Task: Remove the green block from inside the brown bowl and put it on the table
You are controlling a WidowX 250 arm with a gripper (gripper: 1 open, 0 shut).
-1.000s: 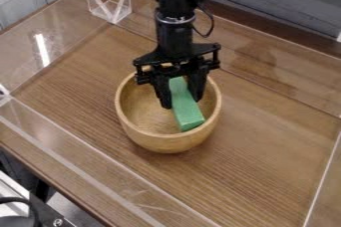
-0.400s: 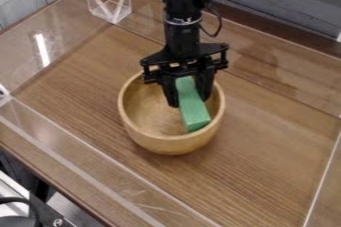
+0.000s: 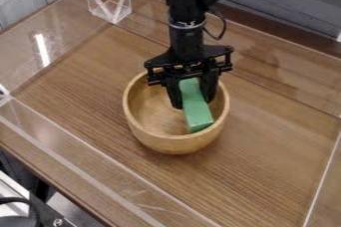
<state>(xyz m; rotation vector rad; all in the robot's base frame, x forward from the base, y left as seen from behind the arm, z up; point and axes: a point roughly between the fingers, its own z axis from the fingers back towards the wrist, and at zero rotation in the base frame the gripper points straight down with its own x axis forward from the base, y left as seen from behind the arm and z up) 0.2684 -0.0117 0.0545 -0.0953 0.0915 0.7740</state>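
In the camera view, the brown wooden bowl [image 3: 150, 129] sits upright on the glossy wood-grain desk [image 3: 83, 121]. The bright green rectangular block [image 3: 197, 113] is inside the bowl's outline, toward the side at the right of the picture, lying lengthwise from the rim nearest the arm down toward the bowl's middle. The black robot arm [image 3: 188, 7] reaches in from the top of the picture, and its end effector [image 3: 190, 78] is over the bowl's far part, at the block's upper end. The end effector is closed on the block, whose upper end is held between its fingers. A clear plastic piece [image 3: 110, 4] stands on the desk at the upper left, well apart from the bowl.
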